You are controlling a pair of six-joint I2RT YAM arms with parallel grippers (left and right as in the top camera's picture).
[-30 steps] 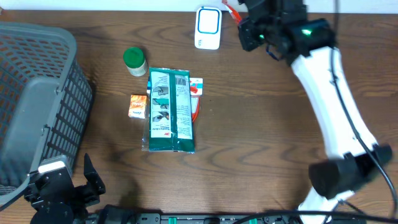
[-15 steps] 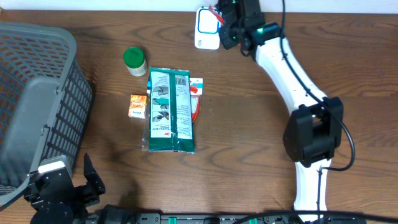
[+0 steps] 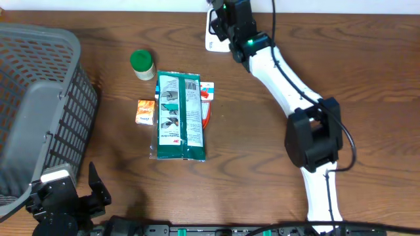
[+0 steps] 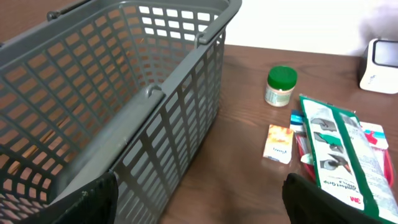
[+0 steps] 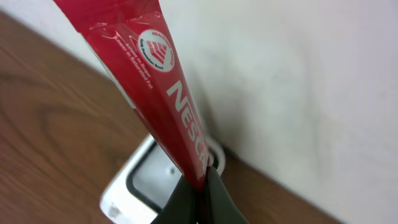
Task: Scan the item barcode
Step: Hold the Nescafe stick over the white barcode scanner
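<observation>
A long red Nescafé stick sachet point(image 5: 149, 81) is pinched at its lower end by my right gripper point(image 5: 200, 180), which is shut on it. The sachet hangs just above the white barcode scanner point(image 5: 134, 183), whose dark window faces it, at the table's back edge by the wall. In the overhead view the right gripper point(image 3: 226, 16) covers most of the scanner point(image 3: 211, 43). My left gripper point(image 4: 199, 208) is open and holds nothing, raised at the front left beside the basket; the overhead view shows this left gripper point(image 3: 72, 196) there too.
A grey mesh basket point(image 3: 39, 111) fills the left side. Near the middle lie a green-lidded jar point(image 3: 141, 64), a small orange box point(image 3: 145, 111) and a long green packet point(image 3: 178, 117) lying over a red and white item point(image 3: 207, 92).
My right arm has swung left along the back edge with the sachet, from right of the scanner to directly over it. The left arm has not moved.
</observation>
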